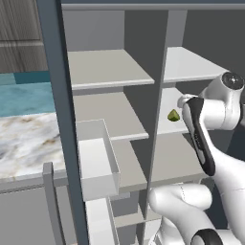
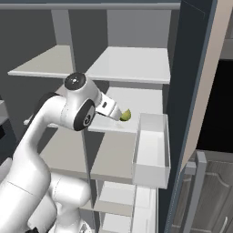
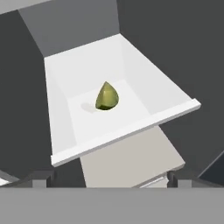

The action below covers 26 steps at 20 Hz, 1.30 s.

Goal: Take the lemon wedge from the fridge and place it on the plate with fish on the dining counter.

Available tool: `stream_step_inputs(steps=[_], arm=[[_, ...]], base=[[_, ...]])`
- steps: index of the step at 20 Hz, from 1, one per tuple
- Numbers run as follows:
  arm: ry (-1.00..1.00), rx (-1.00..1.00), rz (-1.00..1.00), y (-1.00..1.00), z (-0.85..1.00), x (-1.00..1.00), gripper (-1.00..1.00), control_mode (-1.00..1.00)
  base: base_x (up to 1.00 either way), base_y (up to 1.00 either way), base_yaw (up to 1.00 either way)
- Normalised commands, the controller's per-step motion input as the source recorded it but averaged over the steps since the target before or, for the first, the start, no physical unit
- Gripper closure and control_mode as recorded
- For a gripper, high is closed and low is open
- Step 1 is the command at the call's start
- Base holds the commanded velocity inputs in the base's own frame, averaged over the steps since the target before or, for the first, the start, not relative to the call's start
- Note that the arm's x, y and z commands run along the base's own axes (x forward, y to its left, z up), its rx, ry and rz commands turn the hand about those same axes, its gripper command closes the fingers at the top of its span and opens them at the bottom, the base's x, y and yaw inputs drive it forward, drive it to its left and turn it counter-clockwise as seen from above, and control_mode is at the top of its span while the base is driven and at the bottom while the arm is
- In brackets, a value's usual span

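The fridge (image 1: 56, 95) stands open, its pale grey shelves (image 2: 132, 63) bare but for the lemon wedge. The lemon wedge (image 3: 107, 97), small and yellow-green, lies on a middle shelf in the right-hand compartment; it is also seen as the lemon wedge (image 1: 173, 115) and the lemon wedge (image 2: 126, 115). My gripper (image 3: 109, 179) is open, its fingertips (image 3: 41, 177) set wide apart, and it points at the wedge from a short way off without touching it. The hand (image 2: 109, 107) is still in front of the shelves, short of the wedge. The marble dining counter (image 1: 28, 139) lies left of the fridge. The plate is out of view.
A pale door bin (image 1: 98, 162) juts out at mid height on the fridge door (image 2: 195, 91), close beside the arm. A vertical divider (image 1: 160, 95) splits the shelves into two columns. Grey wood-grain cupboards (image 1: 21, 28) stand behind the counter.
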Motion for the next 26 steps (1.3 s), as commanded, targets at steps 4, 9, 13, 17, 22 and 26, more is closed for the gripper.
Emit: stream_step_inputs(steps=[4, 9, 13, 17, 22, 26], arm=[[0.0, 0.0, 0.0, 0.0, -0.35, 0.66, -1.0, -1.0], [0.06, 0.0, 0.0, 0.0, -0.24, 0.66, -1.0, -1.0], [0.24, 0.0, 0.02, 0.0, -0.3, 0.65, -1.0, -1.0], [0.24, 0.0, 0.03, -0.11, -0.41, 0.35, -1.0, -1.0], [0.08, 0.0, 0.03, -0.22, -0.35, 0.17, -1.0, -1.0], [0.0, 0.0, 0.02, -0.4, -0.2, 0.03, -1.0, -1.0]], base=[[0.0, 0.0, 0.0], [0.0, 0.0, 0.0], [0.0, 0.0, 0.0], [0.0, 0.0, 0.0], [0.0, 0.0, 0.0], [0.0, 0.0, 0.0]])
